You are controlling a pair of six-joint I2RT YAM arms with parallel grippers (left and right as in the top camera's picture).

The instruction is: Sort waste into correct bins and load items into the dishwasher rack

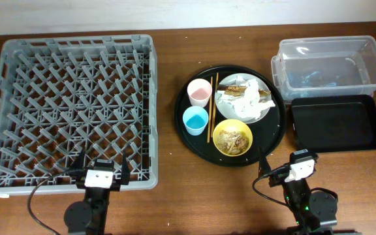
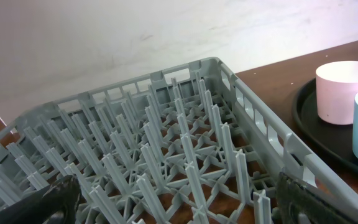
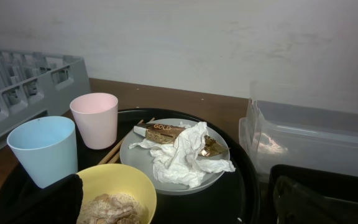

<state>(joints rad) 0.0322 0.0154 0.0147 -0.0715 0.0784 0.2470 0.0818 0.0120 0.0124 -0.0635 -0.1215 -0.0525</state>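
Note:
The grey dishwasher rack fills the left of the table; it also shows in the left wrist view. A round black tray holds a pink cup, a light-blue cup, two chopsticks, a yellow bowl of beige scraps and a white plate with a crumpled napkin and brown wrappers. The clear tub and black rectangular tray stand at right. My left gripper is open at the rack's near edge. My right gripper is open, near the round tray's front.
A white wall runs behind the table. Brown table surface shows between the rack and the round tray and along the front edge. The clear tub is empty.

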